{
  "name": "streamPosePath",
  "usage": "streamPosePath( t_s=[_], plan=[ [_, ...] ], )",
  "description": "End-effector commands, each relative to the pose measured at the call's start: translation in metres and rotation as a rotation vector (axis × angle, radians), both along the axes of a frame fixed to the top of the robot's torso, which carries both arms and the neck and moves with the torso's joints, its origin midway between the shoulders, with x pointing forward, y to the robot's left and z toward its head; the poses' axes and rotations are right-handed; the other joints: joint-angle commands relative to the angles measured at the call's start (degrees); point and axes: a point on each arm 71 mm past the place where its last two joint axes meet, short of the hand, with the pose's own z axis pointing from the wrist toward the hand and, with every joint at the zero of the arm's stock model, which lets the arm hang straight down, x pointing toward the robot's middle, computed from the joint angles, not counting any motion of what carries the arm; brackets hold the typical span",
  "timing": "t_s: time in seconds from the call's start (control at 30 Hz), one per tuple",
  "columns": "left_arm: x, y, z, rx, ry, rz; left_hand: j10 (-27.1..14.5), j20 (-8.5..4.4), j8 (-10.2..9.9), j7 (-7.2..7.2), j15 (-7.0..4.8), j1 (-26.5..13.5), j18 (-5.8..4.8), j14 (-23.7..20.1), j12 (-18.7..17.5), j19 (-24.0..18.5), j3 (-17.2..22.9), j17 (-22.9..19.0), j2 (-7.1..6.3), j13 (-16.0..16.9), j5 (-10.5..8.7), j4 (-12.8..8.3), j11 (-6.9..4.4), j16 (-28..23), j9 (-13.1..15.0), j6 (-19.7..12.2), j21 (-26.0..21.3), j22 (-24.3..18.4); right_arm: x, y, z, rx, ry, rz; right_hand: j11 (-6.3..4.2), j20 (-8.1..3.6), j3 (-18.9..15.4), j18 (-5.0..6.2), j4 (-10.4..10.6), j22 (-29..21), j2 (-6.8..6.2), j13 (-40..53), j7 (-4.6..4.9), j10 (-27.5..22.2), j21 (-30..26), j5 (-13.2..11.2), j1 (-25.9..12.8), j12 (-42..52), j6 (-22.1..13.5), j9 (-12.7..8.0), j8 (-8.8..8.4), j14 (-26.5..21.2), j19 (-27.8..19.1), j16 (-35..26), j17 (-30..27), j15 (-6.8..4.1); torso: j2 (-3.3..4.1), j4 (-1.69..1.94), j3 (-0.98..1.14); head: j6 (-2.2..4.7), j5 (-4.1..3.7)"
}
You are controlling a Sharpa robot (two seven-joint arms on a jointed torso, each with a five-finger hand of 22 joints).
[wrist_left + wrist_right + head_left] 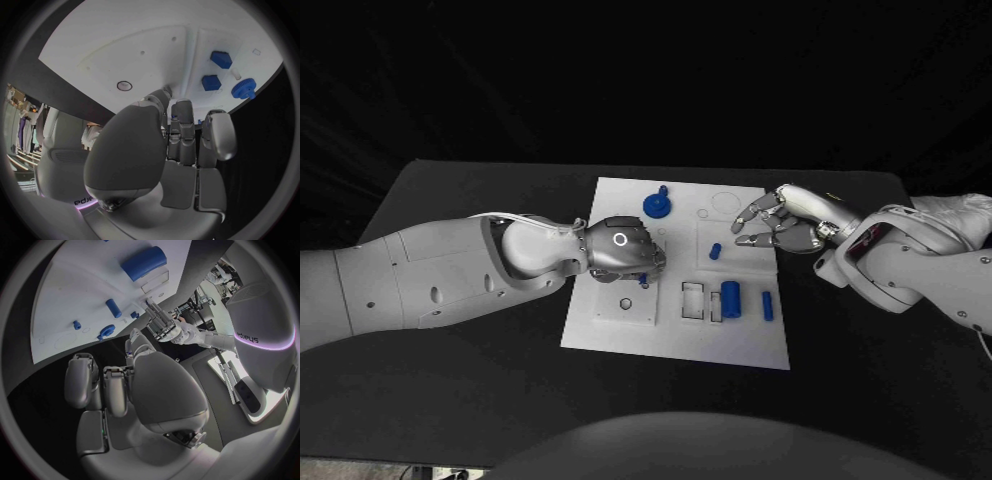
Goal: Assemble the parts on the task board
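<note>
blue cylinder [730, 296] in task board [754, 345] slot; left robot hand [623, 250] closed on small blue peg, right robot hand [782, 220] spread.

A black table [473, 400] spreads under everything, dark background beyond its far edge.

Black worktop [473, 400], one white task board [678, 345] lying flat on it.
The board sits in the middle of the worktop, slightly skewed to its edges, dark surface showing on every side, and it's the one thing resting directly on the black top.
</note>
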Motion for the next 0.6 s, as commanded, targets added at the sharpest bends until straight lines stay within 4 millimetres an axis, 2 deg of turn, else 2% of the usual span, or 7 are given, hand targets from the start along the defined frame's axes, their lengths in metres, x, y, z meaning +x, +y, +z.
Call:
streamPosePath(
  t_s=[0.03,0.2,0.3,0.4,0.53,0.6],
  plan=[
    [0.002,0.003,0.008,-0.184,0.145,0.066,0.5,-0.05,-0.3,0.6,-0.18,-0.9,0.1,0.9,-0.3,0.6,0.3,0.6,-0.01,-0.2,0.37,0.2,0.6,0.6,-0.1,-0.1,0.9,10.8,0.0,0.0,-0.002,0.0,0.013,0.005,-2.57,0.38,0.2,-0.21,0.2,10.1,-0.02,7.7,0.12,6.7,-0.4,-0.4,-0.4,-0.5,0.3,0.1,0.26,3.3,-0.2,-0.1,10.9,0.31,-0.02,0.0,0.0,0.0,-0.34],
    [0.008,0.012,0.02,-0.353,0.296,0.157,1.1,-0.17,-0.7,1.14,-0.62,-1.0,-0.07,1.7,-0.2,1.1,0.2,1.3,-0.03,-0.4,0.94,0.3,1.22,1.1,-0.2,-0.3,1.9,11.1,0.0,0.002,-0.002,0.006,0.023,0.005,-2.61,0.42,0.2,-0.2,0.4,10.1,0.0,7.7,0.24,6.6,-0.5,-0.5,-0.6,-0.5,-0.2,0.2,-0.08,3.3,-0.2,-0.2,10.9,0.3,0.01,-0.02,0.1,0.0,-0.29],
    [0.013,0.018,0.025,-0.45,0.407,0.228,1.0,-0.36,-1.1,1.53,-1.17,-0.9,-0.13,1.8,-0.5,1.4,-0.3,1.1,-0.12,-0.8,2.52,0.3,1.74,0.9,-0.3,-0.6,2.4,11.2,0.0,0.004,-0.003,0.016,0.04,0.006,-2.6,0.44,0.3,-0.19,0.4,10.1,0.03,7.6,0.33,6.6,-0.5,-0.5,-0.6,-0.5,-0.6,0.2,-0.36,3.3,-0.2,-0.2,10.9,0.3,0.04,0.1,0.08,0.0,-0.41],
    [0.018,0.024,0.027,-0.538,0.533,0.3,0.3,-1.15,-1.8,1.98,-1.53,-0.6,-0.17,1.8,-0.9,1.6,-1.0,0.9,0.06,-1.1,3.41,0.2,2.44,0.7,-0.5,-1.4,2.8,11.3,0.0,0.007,-0.004,0.029,0.063,0.009,-2.4,0.49,0.4,-0.2,0.5,10.1,0.11,7.6,0.55,6.6,-0.5,-0.4,-0.7,-0.5,-1.2,0.2,-0.84,3.3,-0.2,-0.1,11.0,0.39,0.07,0.03,0.05,0.0,-0.48],
    [0.023,0.031,0.027,-0.639,0.692,0.377,-0.6,-1.95,-2.5,2.49,-1.87,-0.2,-0.21,1.4,-1.3,1.7,-2.1,0.4,0.39,-1.4,5.26,0.1,3.12,0.5,-0.7,-2.1,3.0,11.3,0.0,0.013,-0.005,0.055,0.102,0.02,-1.84,0.82,0.8,-0.11,0.7,9.9,0.17,7.4,1.25,6.3,-1.0,-0.3,-0.7,-0.8,-2.6,-0.3,-2.35,3.3,-0.5,-0.1,10.9,0.85,0.08,0.06,0.0,0.0,-0.69],
    [0.024,0.033,0.027,-0.692,0.768,0.406,-1.1,-2.13,-2.9,2.62,-1.91,0.0,-0.21,1.1,-1.5,1.6,-2.7,0.0,0.65,-1.5,5.55,0.1,3.3,0.3,-0.9,-2.7,3.0,11.3,-0.001,0.017,-0.005,0.079,0.135,0.025,-1.46,1.07,1.0,-0.07,0.9,9.9,0.17,7.2,1.67,6.1,-1.3,-0.3,-0.7,-0.9,-3.3,-0.8,-3.33,3.5,-0.7,0.1,11.2,1.16,0.06,0.09,-0.01,0.0,-0.79]
  ],
)
